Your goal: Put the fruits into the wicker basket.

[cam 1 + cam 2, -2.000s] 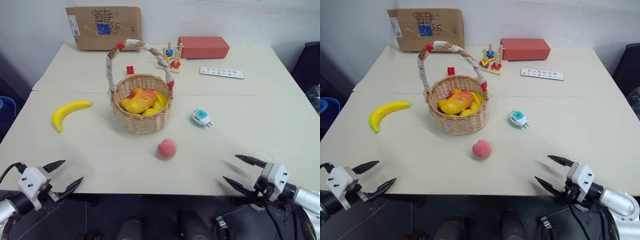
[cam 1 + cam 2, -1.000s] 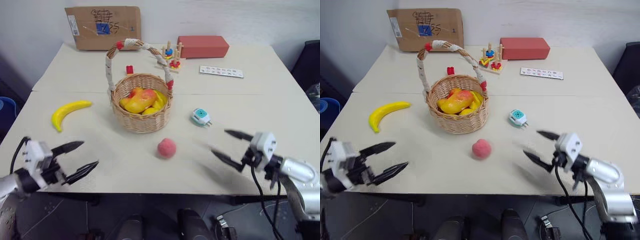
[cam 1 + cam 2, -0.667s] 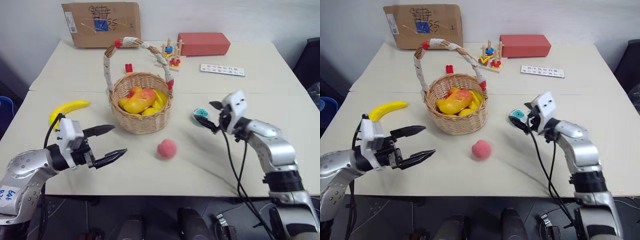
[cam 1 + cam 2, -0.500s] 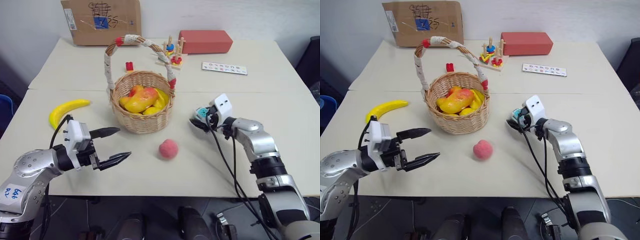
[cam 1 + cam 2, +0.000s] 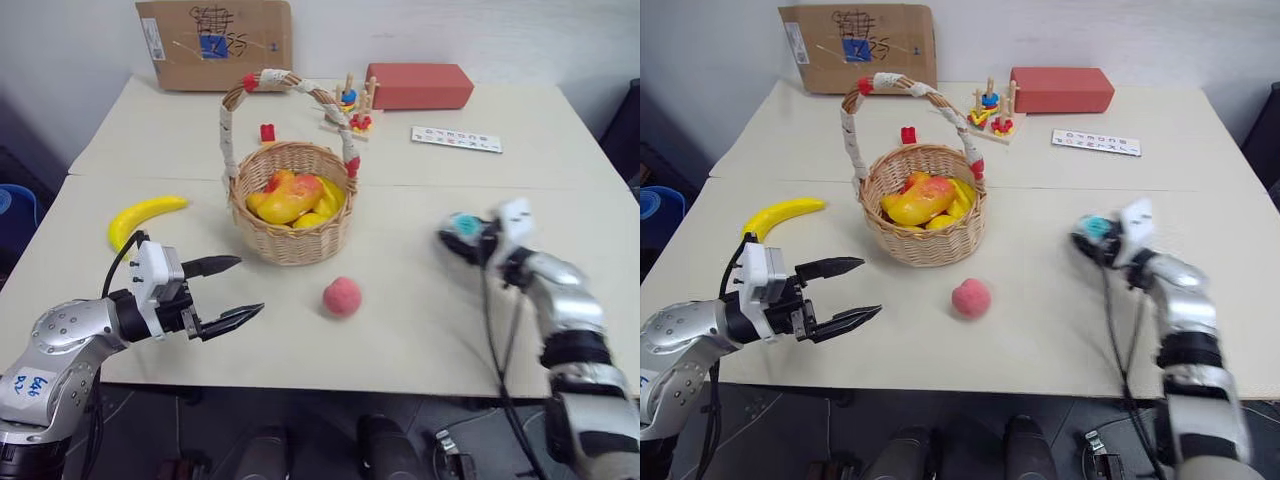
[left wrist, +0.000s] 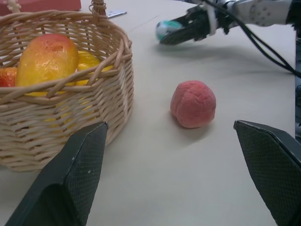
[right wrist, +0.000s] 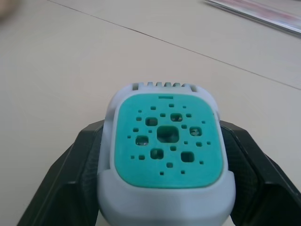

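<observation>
At left of frame, a banana point(image 5: 143, 215) lies on the counter point(image 5: 420, 300) behind the left hand point(image 5: 228, 294), its fingers spread wide toward the peach point(image 5: 342, 296) at centre. The basket point(image 5: 291, 215) above holds the mango point(image 5: 293, 197). At right, the right hand point(image 5: 1092, 240) clamps a teal gadget point(image 7: 167, 167), carrying it away to the right.

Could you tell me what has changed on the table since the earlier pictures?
The right gripper closed on the teal-and-white gadget and carried it rightward, away from the wicker basket. The left gripper came forward over the table, jaws open. The banana, peach and basket stayed put.
</observation>
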Robot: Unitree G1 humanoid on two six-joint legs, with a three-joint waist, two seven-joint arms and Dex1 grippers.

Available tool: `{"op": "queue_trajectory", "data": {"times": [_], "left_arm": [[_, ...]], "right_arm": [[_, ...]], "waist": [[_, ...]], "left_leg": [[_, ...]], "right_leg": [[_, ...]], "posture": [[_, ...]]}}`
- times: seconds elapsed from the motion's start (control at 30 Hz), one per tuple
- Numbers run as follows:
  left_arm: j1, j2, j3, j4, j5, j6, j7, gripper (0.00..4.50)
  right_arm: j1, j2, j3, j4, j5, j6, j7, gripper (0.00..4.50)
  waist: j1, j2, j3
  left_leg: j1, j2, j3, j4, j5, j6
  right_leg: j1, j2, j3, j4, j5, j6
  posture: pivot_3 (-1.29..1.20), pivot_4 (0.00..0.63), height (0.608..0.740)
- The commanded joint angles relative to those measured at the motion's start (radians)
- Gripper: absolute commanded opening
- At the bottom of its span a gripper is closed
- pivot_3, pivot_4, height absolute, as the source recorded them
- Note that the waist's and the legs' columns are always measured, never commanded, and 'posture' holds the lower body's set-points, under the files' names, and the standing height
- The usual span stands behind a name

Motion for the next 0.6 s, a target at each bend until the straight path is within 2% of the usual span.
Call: {"op": "queue_trajectory", "data": {"times": [0.03,0.1,0.23,0.4,0.6], "left_arm": [[-0.008,-0.004,0.006,-0.028,-0.015,-0.007,-0.008,4.5],[-0.014,-0.006,0.0,-0.02,-0.011,-0.011,-0.011,4.5],[-0.032,-0.011,-0.013,0.001,-0.002,-0.017,-0.017,4.5],[-0.042,-0.004,0.0,0.031,0.006,-0.025,-0.03,4.5],[0.015,-0.046,0.149,0.139,0.02,-0.093,0.031,4.5]], "right_arm": [[-0.02,-0.095,-0.099,0.146,-0.009,-0.054,-0.135,2.78],[-0.038,-0.134,-0.109,0.258,-0.03,-0.078,-0.185,2.78],[-0.089,-0.151,-0.121,0.411,-0.024,-0.091,-0.187,2.78],[-0.141,-0.15,-0.112,0.478,-0.029,-0.124,-0.178,4.37],[-0.123,-0.143,-0.159,0.403,0.044,-0.261,0.008,4.44]], "waist": [[-0.01,0.0,0.0],[-0.024,-0.001,0.0],[-0.047,-0.001,0.001],[-0.051,0.001,0.001],[-0.043,0.001,0.001]], "left_leg": [[0.0,0.0,0.001,0.0,0.0,0.0],[0.003,0.0,0.005,0.0,0.0,-0.001],[0.009,0.004,0.018,-0.001,0.003,-0.005],[0.013,0.005,0.022,-0.001,0.004,-0.005],[0.011,0.008,0.021,-0.001,0.003,-0.004]], "right_leg": [[0.0,0.001,0.0,-0.001,0.0,0.0],[0.002,0.002,-0.001,-0.002,0.0,0.0],[0.003,0.005,-0.001,-0.001,0.001,-0.001],[0.003,0.005,0.003,0.001,0.002,-0.002],[0.002,0.004,0.002,-0.001,0.002,-0.002]], "posture": [[0.0,0.15,0.74],[0.0,0.15,0.74],[0.0,0.15,0.74],[0.0,0.15,0.74],[0.0,0.15,0.74]]}}
